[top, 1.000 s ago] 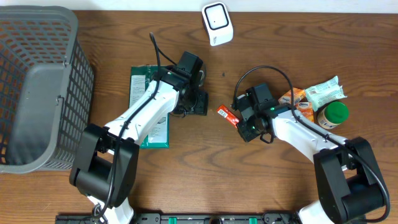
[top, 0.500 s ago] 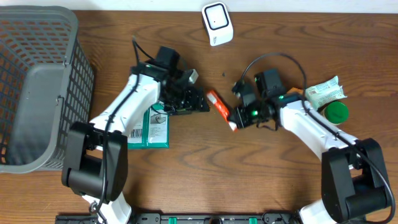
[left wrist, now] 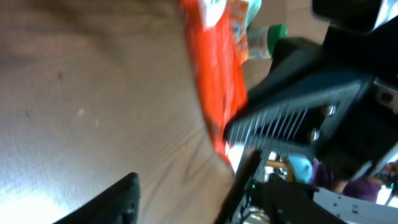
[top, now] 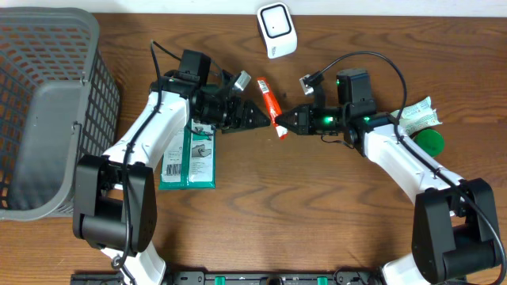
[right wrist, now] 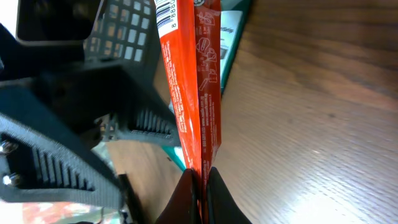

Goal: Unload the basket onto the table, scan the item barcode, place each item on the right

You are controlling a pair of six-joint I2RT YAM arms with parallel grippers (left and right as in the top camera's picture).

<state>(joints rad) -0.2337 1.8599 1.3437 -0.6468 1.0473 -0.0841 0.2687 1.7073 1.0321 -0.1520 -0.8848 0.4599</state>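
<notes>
The item is a red-orange snack packet (top: 267,95), held roughly level in the air with a barcode (right wrist: 166,15) near its far end. My right gripper (top: 283,123) is shut on its near end, and the wrist view shows the jaws pinching the packet (right wrist: 194,87) flat. My left gripper (top: 255,116) is open just left of that near end, not touching that I can see. In the left wrist view the packet (left wrist: 216,74) fills the upper middle, with my left gripper (left wrist: 186,205) open below it. The white scanner (top: 276,30) sits at the table's far edge, above the packet.
A grey mesh basket (top: 47,111) stands at the left. A green box (top: 188,162) lies flat under the left arm. A green-lidded jar (top: 428,143) and a white-green pack (top: 417,115) sit at the right, beside the right arm.
The right gripper has carried the packet up off the table and toward the scanner, turning it to point toward the far edge. The left arm has swung off the green box toward the packet.
</notes>
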